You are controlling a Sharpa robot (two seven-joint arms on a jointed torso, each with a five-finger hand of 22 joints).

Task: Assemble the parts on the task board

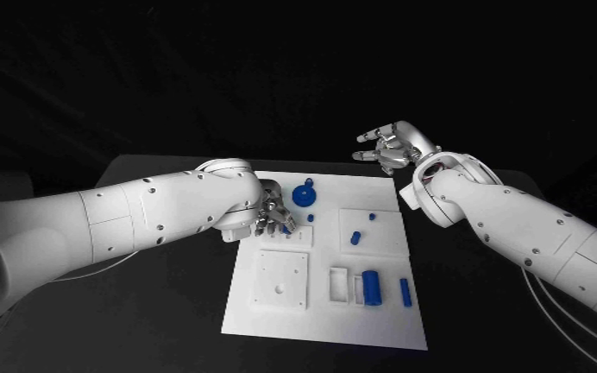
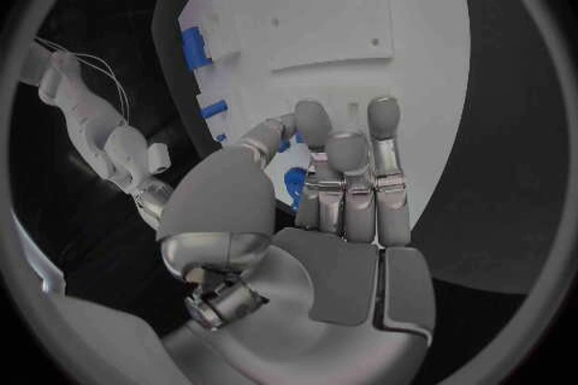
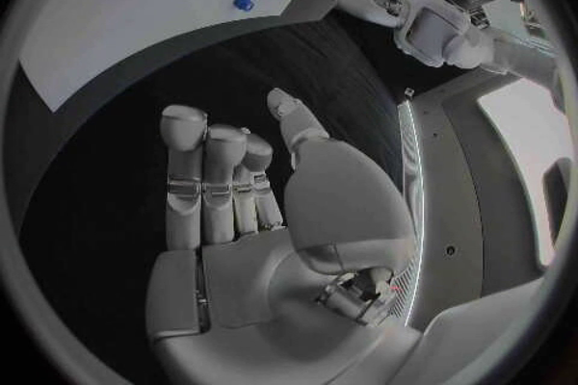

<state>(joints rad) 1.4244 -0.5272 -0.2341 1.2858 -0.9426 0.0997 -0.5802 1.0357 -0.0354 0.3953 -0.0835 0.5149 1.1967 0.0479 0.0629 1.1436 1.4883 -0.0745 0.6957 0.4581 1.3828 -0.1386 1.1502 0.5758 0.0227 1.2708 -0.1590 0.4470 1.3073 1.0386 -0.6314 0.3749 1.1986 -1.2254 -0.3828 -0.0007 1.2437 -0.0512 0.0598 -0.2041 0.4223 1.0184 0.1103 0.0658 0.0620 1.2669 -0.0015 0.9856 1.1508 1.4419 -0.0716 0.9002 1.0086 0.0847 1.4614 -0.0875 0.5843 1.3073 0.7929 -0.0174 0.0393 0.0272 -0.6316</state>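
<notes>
Left hand [image 1: 276,219]: fingers down at small blue part [image 1: 287,229] on task board [image 1: 326,321], grip untellable. Right hand [image 1: 396,148]: fingers apart, empty, far right. Step: pickup; next, secure pinch.

Task board [image 1: 326,321] mid-table, round part [image 1: 304,192] at its far edge, cylinder part [image 1: 371,287] near front right

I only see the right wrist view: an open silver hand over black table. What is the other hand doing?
Observer: The left hand is over the board, by its far left corner.
Operator: Holding something?
Observer: The left wrist view shows a small blue part behind its fingers; held or not, I cannot tell.
Operator: More parts?
Observer: A blue cylinder and a pin lie near the board's front edge.
</notes>
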